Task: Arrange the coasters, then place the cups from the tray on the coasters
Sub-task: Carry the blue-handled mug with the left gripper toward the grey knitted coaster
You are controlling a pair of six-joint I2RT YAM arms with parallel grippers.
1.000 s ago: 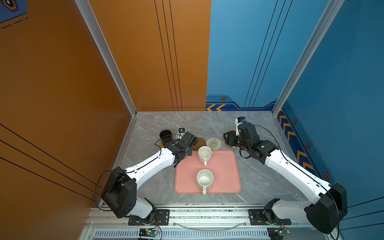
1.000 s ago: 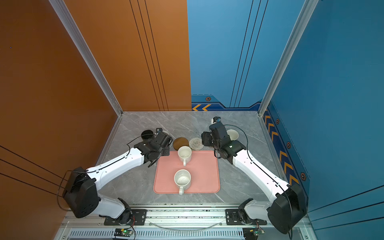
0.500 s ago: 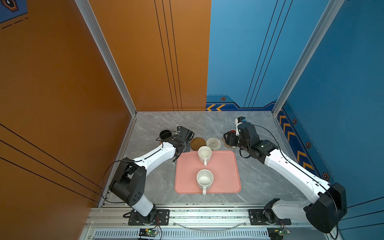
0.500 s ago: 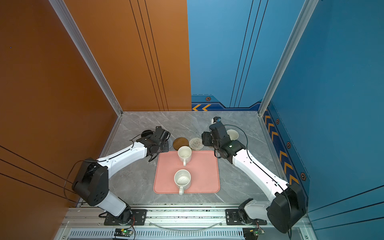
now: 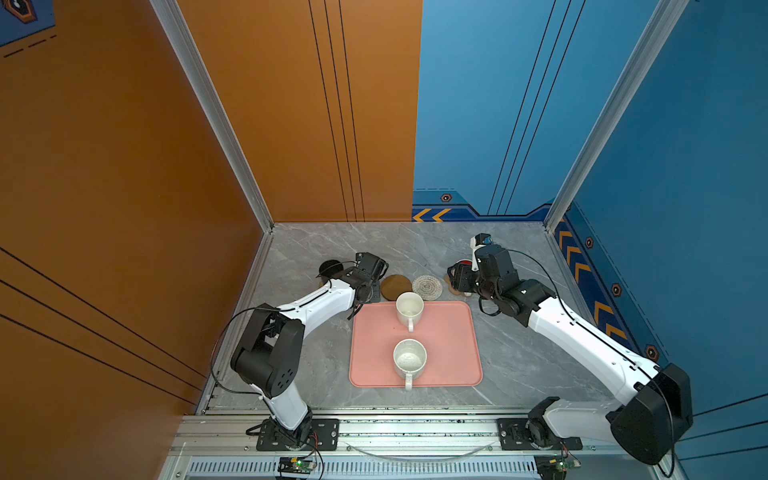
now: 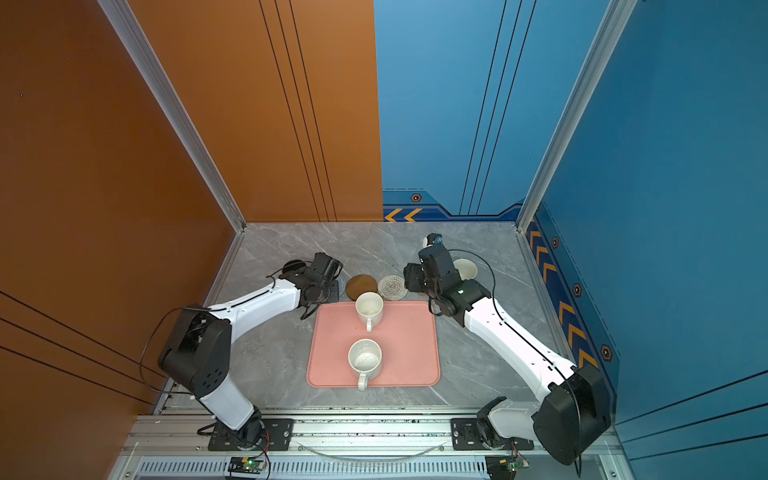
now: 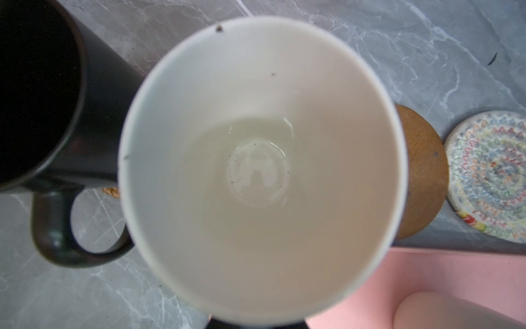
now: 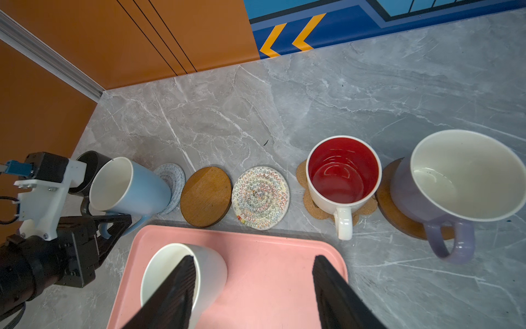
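Only empty wht cup (image 5: 409, 308), speckled cup (image 5: 409, 360) on tray (image 5: 451, 340)

Six mugs (image 8: 343, 176), six coasters (image 8: 205, 196), one barely showing under the black mug (image 7: 37, 85), one pink tray (image 8: 270, 270), two robot arms (image 5: 316, 303).

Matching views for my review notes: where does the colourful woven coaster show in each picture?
In a top view: woven coaster just behind the pink tray, right of the brown coaster.
In a top view: same spot, no cup on it.
Left wrist: beside the brown coaster, past the blue cup.
Right wrist: between the brown coaster and the red-lined cup.
Shared landmark: the pink tray's edge, beside it everywhere.
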